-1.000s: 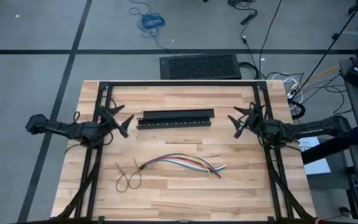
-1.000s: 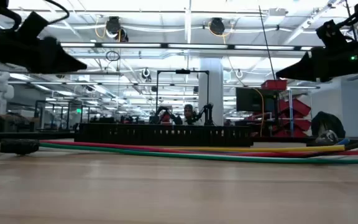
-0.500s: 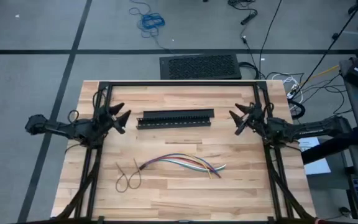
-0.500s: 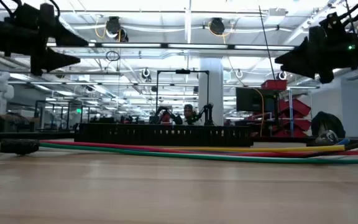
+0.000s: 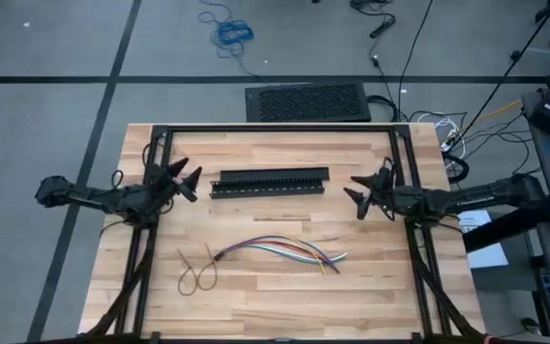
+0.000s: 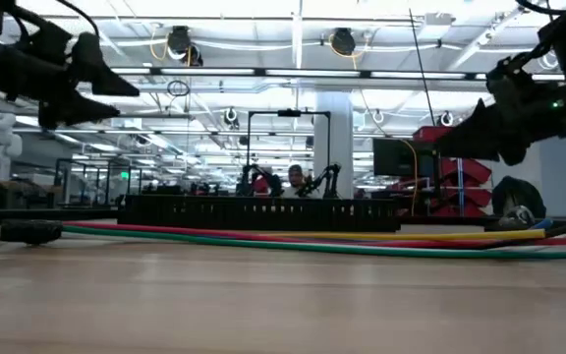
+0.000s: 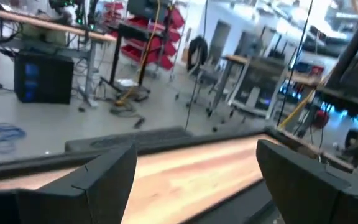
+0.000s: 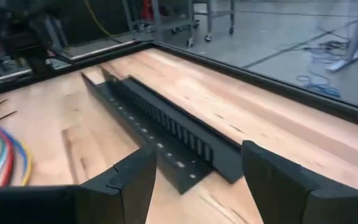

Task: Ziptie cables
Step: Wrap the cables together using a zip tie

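Note:
The cables (image 5: pixel 280 250), a loose bundle of coloured wires, lie flat on the wooden table near its middle; they also show in the low view (image 6: pixel 303 239) and at the edge of the right wrist view (image 8: pixel 2 152). A thin tan zip tie (image 5: pixel 199 270) lies looped to their left. My left gripper (image 5: pixel 184 180) hovers open above the table's left side, left of the black slotted bar (image 5: pixel 269 181). My right gripper (image 5: pixel 356 188) hovers open just right of the bar's right end (image 8: pixel 179 165), holding nothing.
The black slotted bar lies flat toward the table's far side, between the two grippers. A black metal frame (image 5: pixel 275 129) runs along the far edge and both sides. Bare wood lies near the front edge (image 5: pixel 285 306).
My right gripper has moved toward the table's left and slightly down, closer to the slotted bar's right end. My left gripper has shifted a little toward the far edge and turned. The cables, zip tie and bar have stayed where they were.

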